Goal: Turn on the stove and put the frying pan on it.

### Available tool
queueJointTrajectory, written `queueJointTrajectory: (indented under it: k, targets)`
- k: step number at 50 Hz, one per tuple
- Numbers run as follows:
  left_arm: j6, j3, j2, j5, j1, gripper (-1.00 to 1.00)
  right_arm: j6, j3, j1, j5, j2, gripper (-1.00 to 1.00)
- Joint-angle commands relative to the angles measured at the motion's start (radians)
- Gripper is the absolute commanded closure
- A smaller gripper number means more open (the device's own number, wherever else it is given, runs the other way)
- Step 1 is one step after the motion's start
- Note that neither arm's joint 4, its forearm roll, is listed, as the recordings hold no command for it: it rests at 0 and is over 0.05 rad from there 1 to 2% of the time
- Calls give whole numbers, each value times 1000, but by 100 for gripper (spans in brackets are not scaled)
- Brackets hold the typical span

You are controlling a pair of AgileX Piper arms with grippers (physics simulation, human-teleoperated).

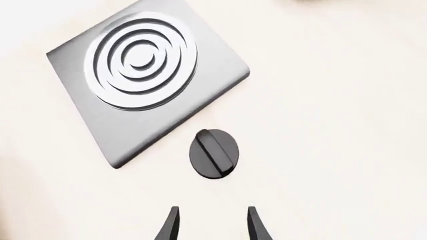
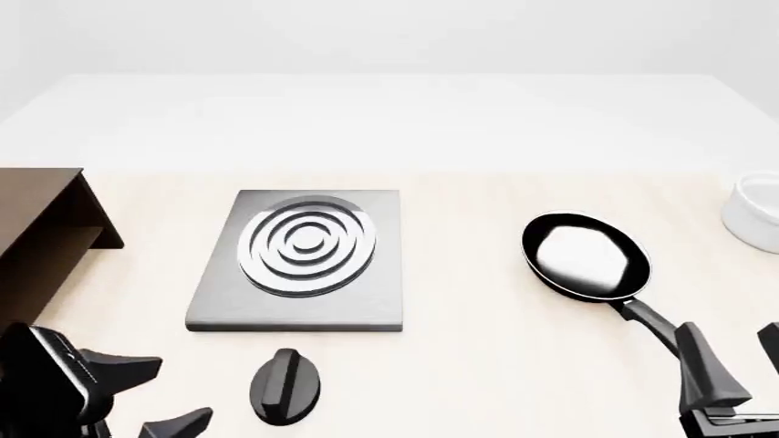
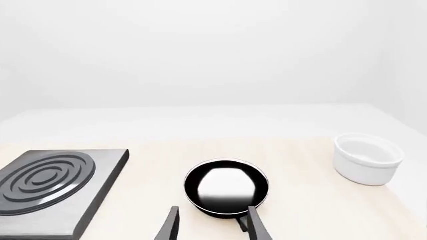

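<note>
Your left pincer (image 2: 156,394) sits wide at the lower left of the front view, near the black knob (image 2: 286,385) below the stove (image 2: 298,255). Your right pincer (image 2: 736,360), lower right, spreads wide beside the handle of the frying pan (image 2: 585,255), which rests on the desk (image 2: 487,365) right of centre.

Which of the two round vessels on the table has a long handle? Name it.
The black frying pan, right of the stove; its handle runs back toward the right claw. The white bowl at the right edge has none.
</note>
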Motion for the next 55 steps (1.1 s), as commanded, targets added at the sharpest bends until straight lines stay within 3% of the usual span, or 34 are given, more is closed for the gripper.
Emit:
queueJointTrajectory:
  k: [1, 21, 34, 55]
  targets:
    - [-4, 78, 35, -78, -45, -100, -1, 0, 0, 1, -3, -100]
    - [5, 137, 149, -235, -63, -100, -5, 1, 1, -2, 0, -100]
    - [3, 195, 288, -396, -80, -100, -4, 1, 1, -3, 1, -100]
    - [1, 213, 488, -584, -58, -100, -5, 1, 2, -2, 2, -100]
